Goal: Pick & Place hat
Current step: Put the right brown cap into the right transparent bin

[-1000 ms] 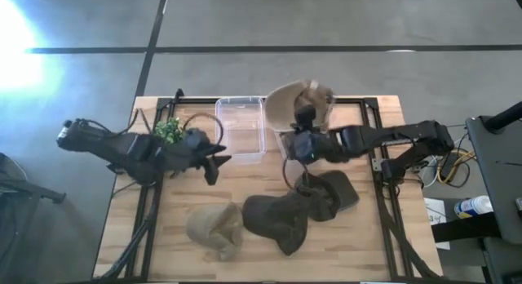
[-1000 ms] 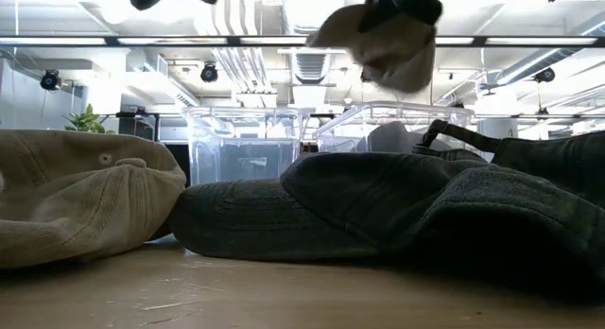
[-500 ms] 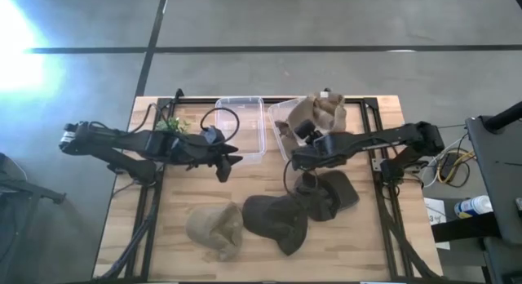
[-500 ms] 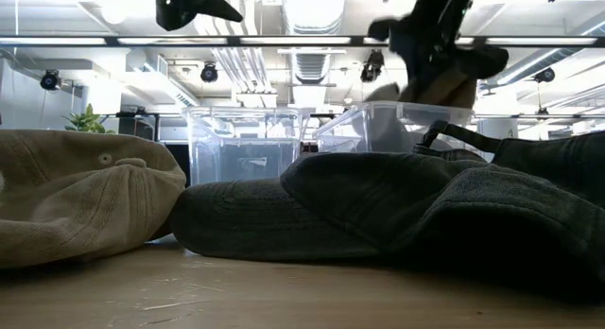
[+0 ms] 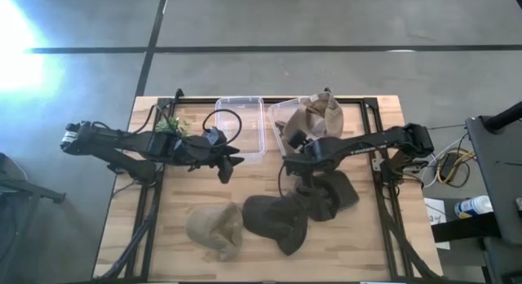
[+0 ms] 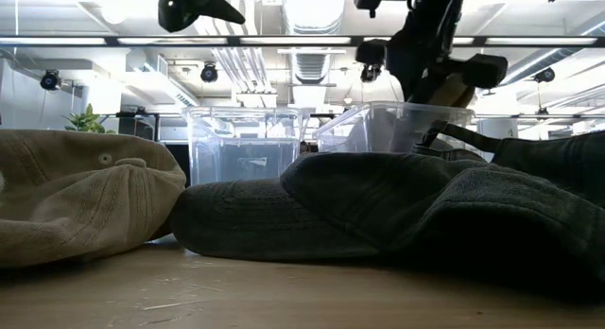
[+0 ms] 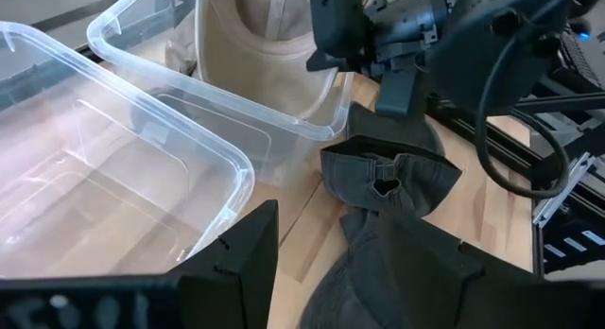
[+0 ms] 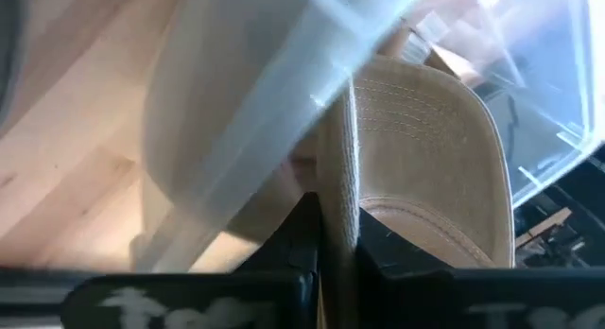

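Across the table [image 5: 163, 235], largest first, the right clear bin [image 5: 281, 113] sits at the far edge with the tan hat [image 5: 320, 114] draped partly in it, brim hanging over the wall. Right tool [image 5: 295, 144] is pinched tight on that brim at the bin's near wall, so release comes next. Left tool [image 5: 229, 163] hovers spread and empty beside the left bin [image 5: 241, 129].

Both arms are matte black with slim segmented links; black cables loop off the left arm [image 5: 122, 144] and right arm [image 5: 367, 141].
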Robot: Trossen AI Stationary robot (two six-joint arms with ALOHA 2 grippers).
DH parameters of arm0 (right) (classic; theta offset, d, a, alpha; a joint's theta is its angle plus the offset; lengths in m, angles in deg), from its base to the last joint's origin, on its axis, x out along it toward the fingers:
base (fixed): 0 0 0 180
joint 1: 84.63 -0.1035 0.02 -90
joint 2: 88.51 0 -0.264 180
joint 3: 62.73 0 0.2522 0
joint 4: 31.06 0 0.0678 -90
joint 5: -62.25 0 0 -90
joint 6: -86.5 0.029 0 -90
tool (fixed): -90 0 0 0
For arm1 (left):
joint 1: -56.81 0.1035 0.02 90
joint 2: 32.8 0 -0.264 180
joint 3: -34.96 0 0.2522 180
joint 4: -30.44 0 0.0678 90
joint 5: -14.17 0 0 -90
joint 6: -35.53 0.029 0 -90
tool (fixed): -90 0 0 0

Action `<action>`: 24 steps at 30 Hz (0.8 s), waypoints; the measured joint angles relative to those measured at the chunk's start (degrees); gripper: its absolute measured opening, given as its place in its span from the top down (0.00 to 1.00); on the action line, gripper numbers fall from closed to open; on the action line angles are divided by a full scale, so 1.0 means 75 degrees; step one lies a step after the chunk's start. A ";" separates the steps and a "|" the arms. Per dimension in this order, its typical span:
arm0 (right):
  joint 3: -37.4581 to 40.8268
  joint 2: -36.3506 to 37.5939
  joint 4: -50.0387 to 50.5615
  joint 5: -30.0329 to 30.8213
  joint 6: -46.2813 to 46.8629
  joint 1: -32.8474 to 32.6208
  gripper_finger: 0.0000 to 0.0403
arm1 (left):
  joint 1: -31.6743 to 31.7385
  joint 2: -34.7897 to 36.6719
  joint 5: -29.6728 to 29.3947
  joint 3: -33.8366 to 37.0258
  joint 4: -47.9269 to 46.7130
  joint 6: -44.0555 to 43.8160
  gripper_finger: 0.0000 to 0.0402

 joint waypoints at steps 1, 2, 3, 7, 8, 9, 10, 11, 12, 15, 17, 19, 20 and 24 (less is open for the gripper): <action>0.0000 0.0000 -0.0035 -0.0093 -0.0007 -0.0015 0.94 | 0.0003 0.0000 -0.0003 0.0000 0.0000 0.0029 0.56; 0.0000 0.0000 -0.0036 -0.0340 -0.0030 -0.0015 0.93 | 0.0003 0.0000 -0.0003 0.0000 0.0000 0.0053 0.56; -0.0006 0.0006 -0.0036 -0.0729 -0.0016 -0.0012 0.91 | 0.0003 -0.0003 -0.0003 0.0000 0.0000 0.0055 0.56; -0.0016 0.0033 -0.0050 -0.1702 0.0053 -0.0062 0.82 | 0.0003 -0.0003 -0.0003 0.0008 0.0000 0.0062 0.56; -0.0015 0.0032 -0.0061 -0.1776 0.0056 -0.0081 0.80 | 0.0003 -0.0003 -0.0003 0.0024 0.0000 0.0069 0.56; -0.0015 0.0032 -0.0080 -0.1788 0.0066 -0.0102 0.77 | 0.0003 -0.0003 -0.0003 0.0039 -0.0002 0.0082 0.56; -0.0015 0.0041 -0.0089 -0.1761 0.0073 -0.0111 0.75 | 0.0003 -0.0003 -0.0003 0.0064 0.0003 0.0082 0.56; -0.0012 0.0077 -0.0092 -0.1734 0.0083 -0.0111 0.73 | 0.0003 -0.0003 -0.0003 0.0101 0.0000 0.0079 0.56; -0.0012 0.0139 -0.0107 -0.1709 0.0087 -0.0111 0.71 | 0.0003 -0.0003 -0.0003 0.0124 -0.0029 0.0073 0.56; -0.0009 0.0393 -0.0298 -0.1691 0.0371 -0.0105 0.66 | 0.0003 -0.0003 -0.0003 0.0153 -0.0055 0.0068 0.56; -0.0009 0.0589 -0.0499 -0.1676 0.0612 -0.0108 0.64 | 0.0003 -0.0003 -0.0002 0.0157 -0.0057 0.0067 0.56; -0.0003 0.0871 -0.0766 -0.1663 0.0889 -0.0108 0.62 | 0.0003 -0.0003 0.0075 0.0157 -0.0091 0.0058 0.56; -0.0003 0.1006 -0.0915 -0.1651 0.1078 -0.0108 0.61 | 0.0003 -0.0003 0.0220 0.0157 -0.0159 0.0045 0.56; -0.0003 0.1582 -0.1641 -0.1658 0.2441 -0.0110 0.59 | -0.0066 0.0000 0.0877 0.0232 -0.0812 -0.0136 0.56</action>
